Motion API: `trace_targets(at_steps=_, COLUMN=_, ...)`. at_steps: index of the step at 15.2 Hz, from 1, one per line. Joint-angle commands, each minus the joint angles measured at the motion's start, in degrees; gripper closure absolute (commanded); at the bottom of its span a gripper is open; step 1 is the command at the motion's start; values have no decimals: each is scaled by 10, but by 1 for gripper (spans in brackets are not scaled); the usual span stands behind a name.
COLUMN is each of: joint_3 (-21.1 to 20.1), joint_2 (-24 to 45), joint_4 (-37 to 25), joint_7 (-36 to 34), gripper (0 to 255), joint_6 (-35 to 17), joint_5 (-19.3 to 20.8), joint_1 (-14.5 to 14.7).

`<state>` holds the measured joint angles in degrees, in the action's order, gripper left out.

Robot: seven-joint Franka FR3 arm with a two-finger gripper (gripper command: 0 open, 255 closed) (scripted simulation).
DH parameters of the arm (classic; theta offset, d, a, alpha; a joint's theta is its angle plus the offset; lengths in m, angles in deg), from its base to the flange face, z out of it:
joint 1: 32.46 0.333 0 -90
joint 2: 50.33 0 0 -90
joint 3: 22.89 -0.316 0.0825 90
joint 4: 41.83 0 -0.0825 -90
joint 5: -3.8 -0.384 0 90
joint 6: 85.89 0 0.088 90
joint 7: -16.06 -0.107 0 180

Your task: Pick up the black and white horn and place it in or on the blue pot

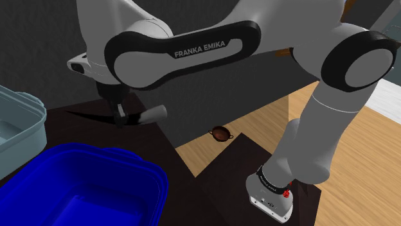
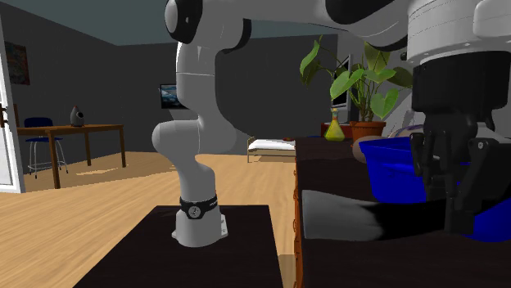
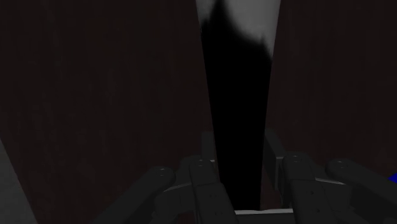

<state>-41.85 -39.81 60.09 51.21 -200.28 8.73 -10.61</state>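
Dark tabletop point(image 1: 71, 128): horn point(image 1: 146, 115) is laid flat near blue pot point(image 1: 103, 152) | black narrow section is clasped by gripper point(image 1: 120, 119), likely chosen as slimmest fit | short carry to pot is expected

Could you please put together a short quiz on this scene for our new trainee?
1. True or false: the horn lies inside the blue pot.
2. Which part of the horn do the gripper's fingers clasp? A) the white wide end B) the black stretch C) neither
3. In the shoulder view, what stands on the wooden floor beside the dark table?
Key: 1 false; 2 B; 3 a small brown bowl with two handles.
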Motion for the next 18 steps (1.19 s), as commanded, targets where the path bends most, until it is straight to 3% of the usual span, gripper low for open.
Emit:
trace_targets(at_steps=1, joint_3=0, joint_2=-4, joint_4=-9, joint_7=2, gripper=255, joint_6=13, joint_5=-2, joint_1=-1)
trace_targets(at_steps=18, joint_3=-3, joint_2=-11, joint_4=-132, joint_7=8, gripper=255, joint_6=142, joint_5=-7, joint_1=2)
